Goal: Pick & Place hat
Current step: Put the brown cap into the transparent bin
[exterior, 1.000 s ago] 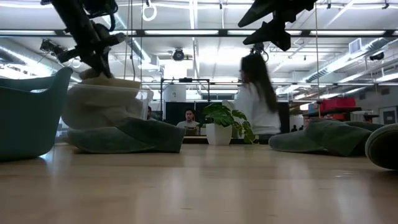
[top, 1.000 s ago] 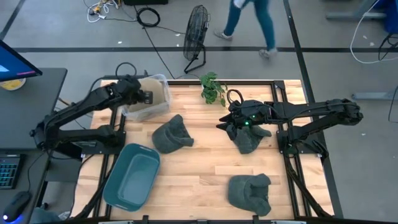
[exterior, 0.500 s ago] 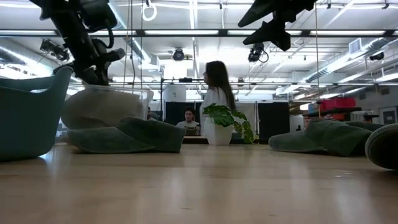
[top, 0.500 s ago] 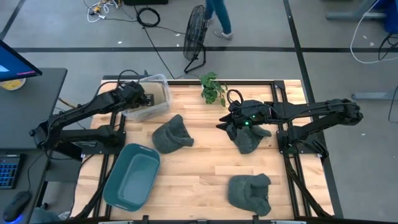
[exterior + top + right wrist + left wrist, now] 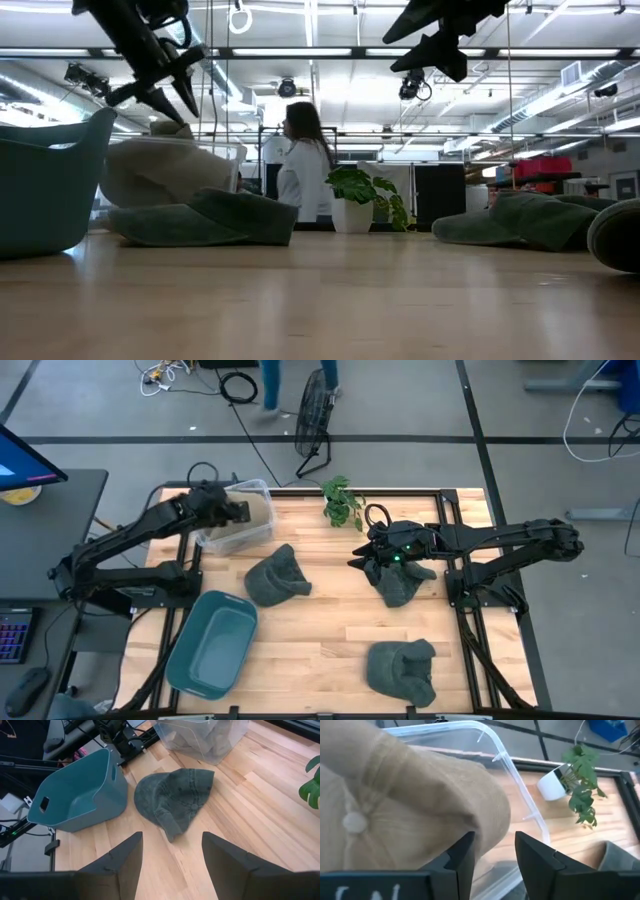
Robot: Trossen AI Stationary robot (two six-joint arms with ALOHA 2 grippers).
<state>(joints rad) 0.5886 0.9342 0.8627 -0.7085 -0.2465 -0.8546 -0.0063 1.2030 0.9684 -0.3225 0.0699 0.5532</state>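
A tan hat point(image 5: 410, 810) lies in the clear plastic bin point(image 5: 262, 488) at the table's far left, its crown up. My left gripper point(image 5: 494, 857) is closing just above it, one finger at the hat's edge and clear of it in the low view point(image 5: 170, 100). Three dark green hats lie flat on the table: one at the centre point(image 5: 277, 575), one at the right point(image 5: 400, 585) and one near the front edge point(image 5: 402, 668). My right gripper point(image 5: 172, 865) stands open, high above the right-hand green hat.
A teal basket point(image 5: 212, 640) sits at the table's near left. A small potted plant point(image 5: 343, 500) stands at the far edge. A person walks in the room behind the table point(image 5: 300, 165). Bare wood lies between the hats.
My left gripper has opened over the clear bin and is now closing on the tan hat, which lies in the bin. The gripper has also moved a little sideways. The person behind the table has walked across the room.
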